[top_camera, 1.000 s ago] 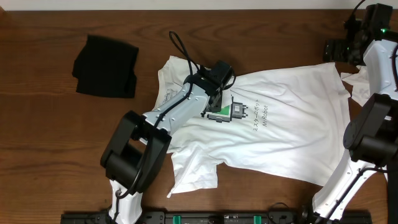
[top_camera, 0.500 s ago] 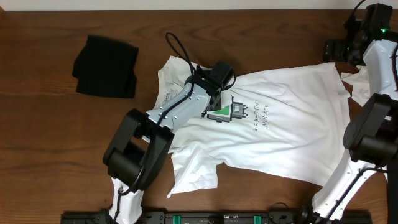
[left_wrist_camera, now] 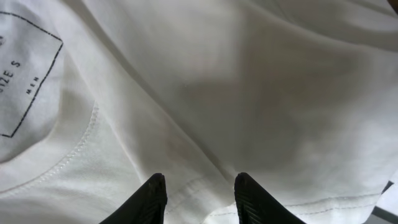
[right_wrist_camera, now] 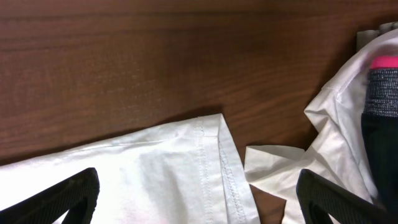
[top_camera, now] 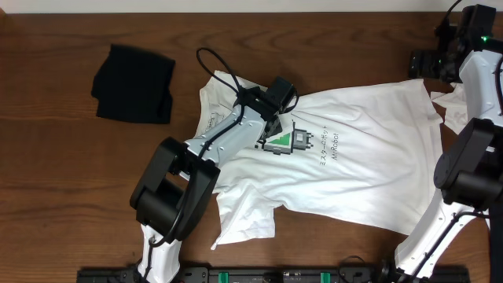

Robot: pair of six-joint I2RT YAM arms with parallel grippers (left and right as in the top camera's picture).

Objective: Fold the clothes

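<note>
T-shirt [top_camera: 369,173]: white, soft, creased; long axis runs from collar under left pincer [left_wrist_camera: 200,202] to stitched hem below right pincer [right_wrist_camera: 199,199].
Left pincer: fingers apart.
Right pincer: spread wide.

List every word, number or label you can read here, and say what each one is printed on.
"SIZE S": printed neck label inside the white T-shirt, seen in the left wrist view.
"MEN": same label, next line.
"Mr.Robot", beside a line of Japanese characters: grey chest lettering, small, so read with some doubt.
The neck label as seen from overhead is too small to read.
</note>
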